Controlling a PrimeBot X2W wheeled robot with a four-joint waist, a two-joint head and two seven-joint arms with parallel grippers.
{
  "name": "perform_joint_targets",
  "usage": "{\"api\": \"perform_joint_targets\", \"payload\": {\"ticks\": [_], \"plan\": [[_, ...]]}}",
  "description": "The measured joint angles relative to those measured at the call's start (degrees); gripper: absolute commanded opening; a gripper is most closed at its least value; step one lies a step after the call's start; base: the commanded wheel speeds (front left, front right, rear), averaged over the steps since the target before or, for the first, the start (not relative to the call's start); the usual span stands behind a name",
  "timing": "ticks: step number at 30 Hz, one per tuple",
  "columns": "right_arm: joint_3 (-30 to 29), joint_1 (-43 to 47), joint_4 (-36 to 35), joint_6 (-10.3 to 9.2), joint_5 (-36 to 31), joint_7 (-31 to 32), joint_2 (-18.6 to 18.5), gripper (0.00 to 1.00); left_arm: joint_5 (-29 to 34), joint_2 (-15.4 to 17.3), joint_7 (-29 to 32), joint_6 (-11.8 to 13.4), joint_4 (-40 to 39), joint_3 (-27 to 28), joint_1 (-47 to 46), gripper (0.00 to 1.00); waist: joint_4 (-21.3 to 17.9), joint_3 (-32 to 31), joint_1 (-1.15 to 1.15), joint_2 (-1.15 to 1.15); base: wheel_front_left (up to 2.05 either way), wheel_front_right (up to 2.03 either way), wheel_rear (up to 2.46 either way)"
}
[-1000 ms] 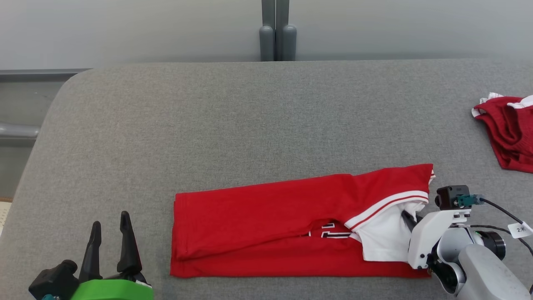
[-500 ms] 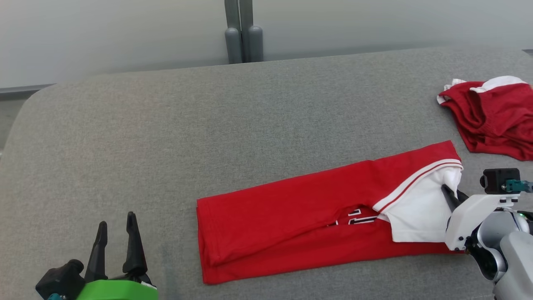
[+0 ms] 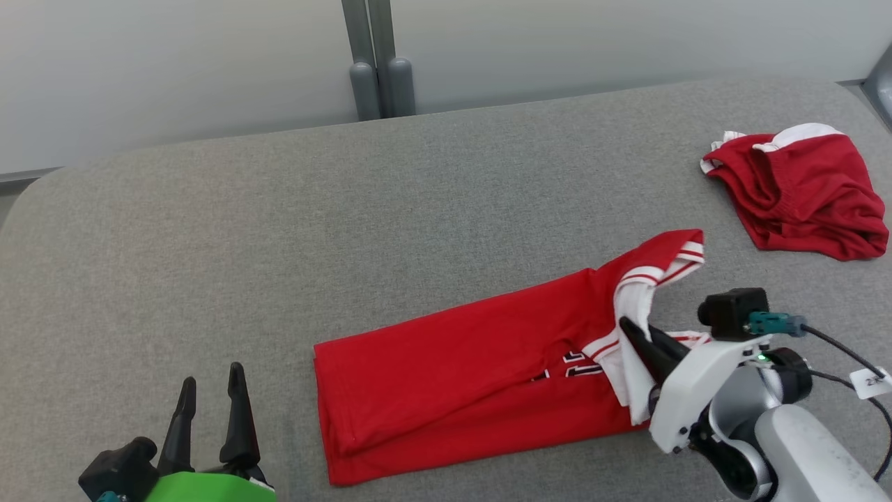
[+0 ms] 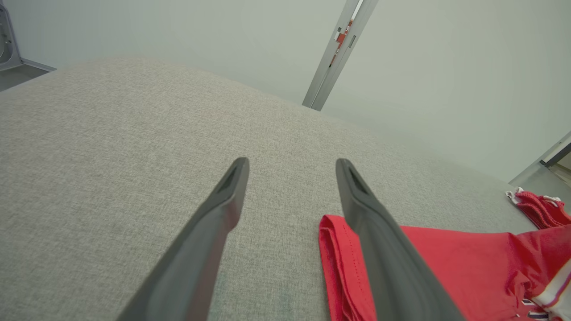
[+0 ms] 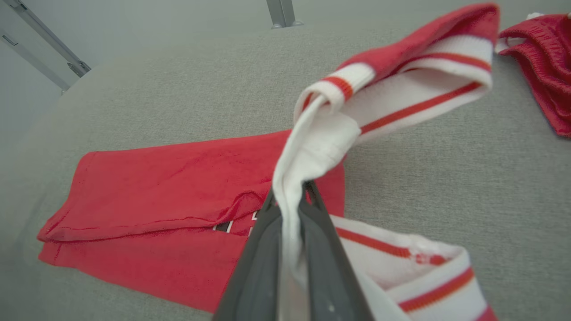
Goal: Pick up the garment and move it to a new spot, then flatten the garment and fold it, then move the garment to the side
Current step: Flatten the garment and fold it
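**Right jaws clamped on the garment (image 3: 453, 362)**

Your right jaws are pinched tight on a white fold of the red garment, holding that trimmed end up off the grey surface (image 3: 279, 230). The rest lies folded flat out to their left. Your left jaws stand spread wide and grip nothing, with the garment's hem just to their right. A second red garment (image 3: 801, 195) lies crumpled beyond the right jaws, well apart.

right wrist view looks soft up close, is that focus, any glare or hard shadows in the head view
Right wrist view: the right gripper and the garment cloth pinched in it blur near the lens; the red part farther off is sharp. Head view: soft even light on the table, faint shadows, no glare.
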Motion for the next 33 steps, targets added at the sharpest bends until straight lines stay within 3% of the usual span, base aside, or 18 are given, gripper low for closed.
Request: {"api": "perform_joint_targets", "payload": {"ticks": [7, 18, 33], "plan": [[8.3, -0.6, -1.5, 0.0, 2.0, 1.4, 4.6, 0.0, 0.0, 0.0, 0.0, -0.4, 0.6, -0.8, 0.0, 1.0, 2.0, -0.6, 0.0, 0.0, 0.0, 0.0, 0.0], [15.5, -7.9, 8.9, -0.01, 6.1, -1.6, 12.8, 0.0, -0.2, -0.1, 0.0, -0.4, 1.2, -2.3, -0.7, 1.0, 6.5, -0.7, 0.0, 0.0, 0.0, 0.0, 0.0], [25.8, -16.3, 22.5, -0.01, 15.6, -6.3, 14.6, 0.0, -0.6, -0.1, 0.0, -0.7, 2.2, -3.9, -2.8, 1.0, 12.1, 1.0, 0.0, 0.0, 0.0, 0.0, 0.0]]}}
